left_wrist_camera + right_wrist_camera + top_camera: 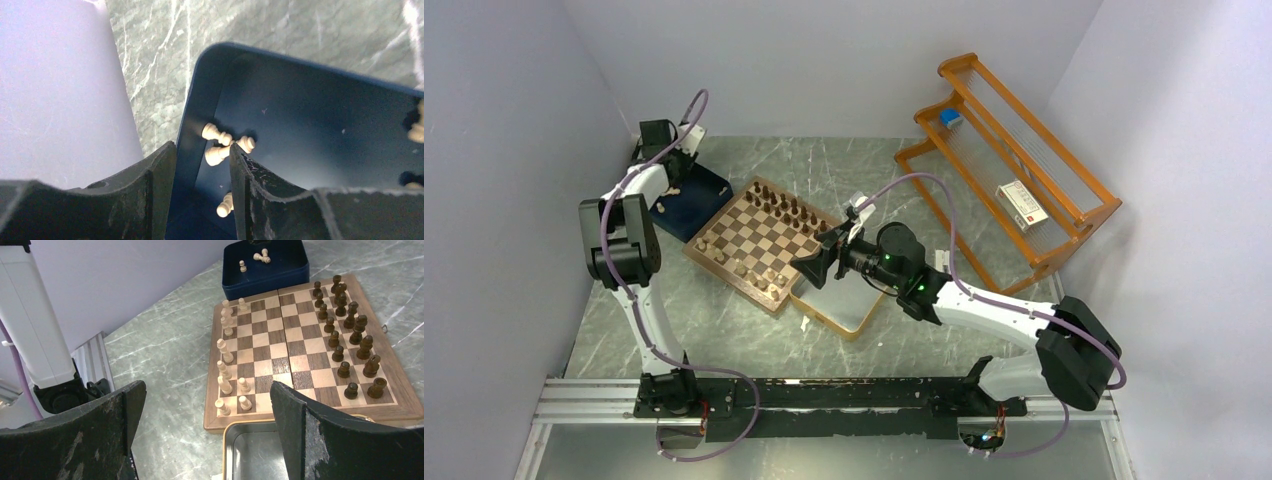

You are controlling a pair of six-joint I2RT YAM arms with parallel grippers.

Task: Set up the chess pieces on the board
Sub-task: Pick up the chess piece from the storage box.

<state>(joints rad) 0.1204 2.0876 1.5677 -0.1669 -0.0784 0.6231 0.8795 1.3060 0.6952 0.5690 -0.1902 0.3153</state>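
done: dark chess pieces [365, 346] ranked on board [280, 347], pale chess pieces [224, 351] partly placed | left: several to be fetched from tray [310, 115] | left hand [202, 150] half-spread, nothing pinched | right hand [207, 387] spread wide, empty

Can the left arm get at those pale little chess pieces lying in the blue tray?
Probably yes. The left tool hovers open right over a corner of the tray, with the pale pieces just ahead of it and nothing covering them. The tray wall sits close, though.
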